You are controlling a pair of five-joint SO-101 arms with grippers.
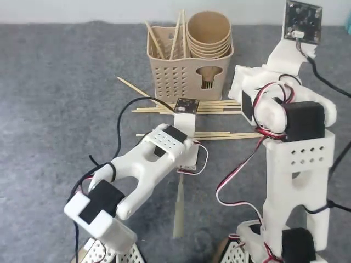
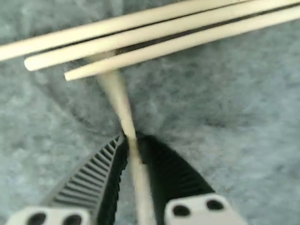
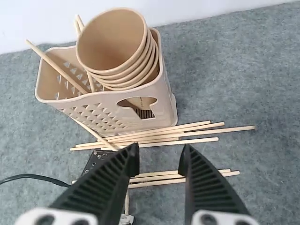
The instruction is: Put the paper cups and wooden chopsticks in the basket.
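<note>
One chopstick [image 2: 119, 105] sits pinched between the left jaws, while the right jaws stand spread

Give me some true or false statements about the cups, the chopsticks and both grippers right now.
1. The paper cups sit stacked inside the basket. True.
2. Every chopstick is already in the basket. False: loose chopsticks lie on the table in front of it.
3. The left gripper is shut on a chopstick. True.
4. The right gripper holds a cup. False: it is open and empty, above the loose chopsticks.
</note>
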